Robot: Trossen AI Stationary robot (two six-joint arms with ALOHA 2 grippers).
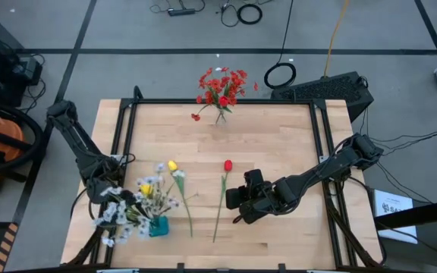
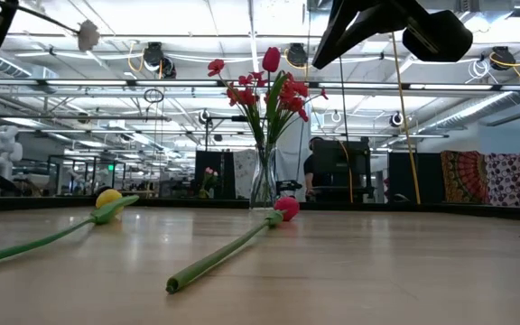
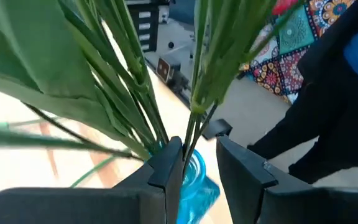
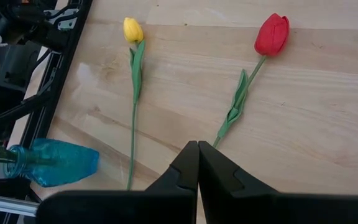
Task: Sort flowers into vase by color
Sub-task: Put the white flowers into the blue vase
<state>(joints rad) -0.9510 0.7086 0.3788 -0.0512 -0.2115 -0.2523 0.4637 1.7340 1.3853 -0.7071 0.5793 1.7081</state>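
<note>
A blue vase [image 1: 158, 226] near the table's left front corner holds white sprays and a yellow tulip [image 1: 146, 189]. My left gripper [image 3: 197, 142] is open just above its mouth, with several green stems [image 3: 191, 127] passing down between its fingers into the vase [image 3: 197, 180]. A loose yellow tulip [image 1: 173, 165] and a red tulip [image 1: 227, 165] lie flat on the wood, stems toward the near edge. A clear vase [image 1: 219, 117] at the far middle holds the red flowers [image 1: 220, 86]. My right gripper [image 4: 197, 144] is shut and hangs above the red tulip's stem [image 4: 236, 109]. My left gripper has the stems [image 3: 188, 140] close along the inner side of one finger [image 3: 169, 165], and the other finger stands apart from them. Whether that finger touches the stems, I cannot tell.
A black frame rail [image 1: 226, 101] runs around the tabletop. Bare wood lies between the two vases and to the right of the red tulip. In the low view my right arm [image 2: 395, 27] hangs high over the table.
</note>
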